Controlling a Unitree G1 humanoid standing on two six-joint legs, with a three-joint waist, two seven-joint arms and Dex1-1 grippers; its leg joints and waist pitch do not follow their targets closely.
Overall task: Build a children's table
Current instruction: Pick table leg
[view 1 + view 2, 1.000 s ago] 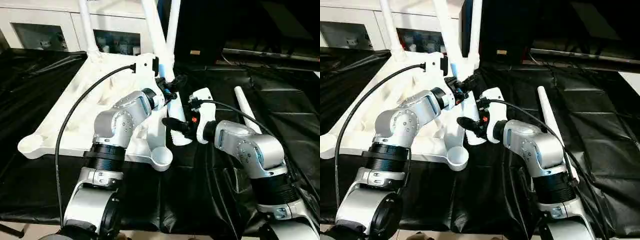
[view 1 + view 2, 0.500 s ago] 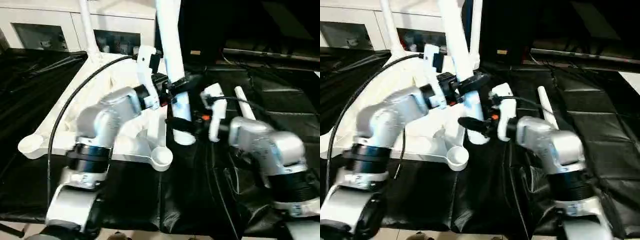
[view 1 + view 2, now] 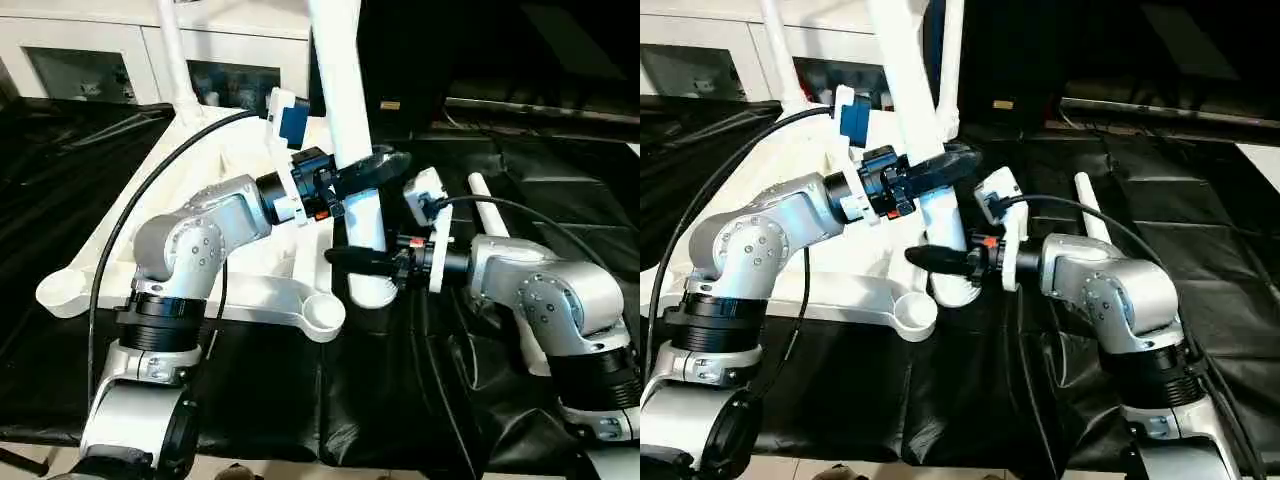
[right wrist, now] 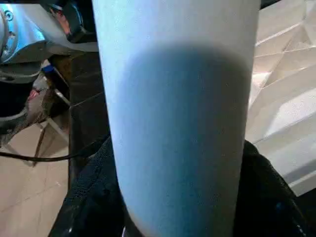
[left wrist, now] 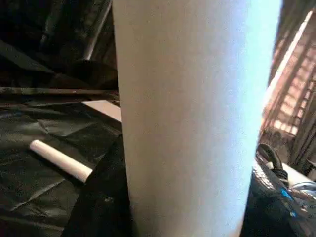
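Here the tabletop (image 3: 200, 215) lies underside up on the black bench (image 3: 560, 190), its near corner socket (image 3: 322, 312) empty. Beside that socket the left hand (image 3: 372, 168) and right hand (image 3: 350, 258) both clasp one upright leg (image 3: 352, 150), whose flared end may snag the socket's rim if it tilts.

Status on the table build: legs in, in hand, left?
Two legs stand in the far sockets of the upturned tabletop. Third leg is upright, both the left gripper and right gripper clamped on it, its flared end beside the empty near socket. Fourth leg lies on the black cloth.
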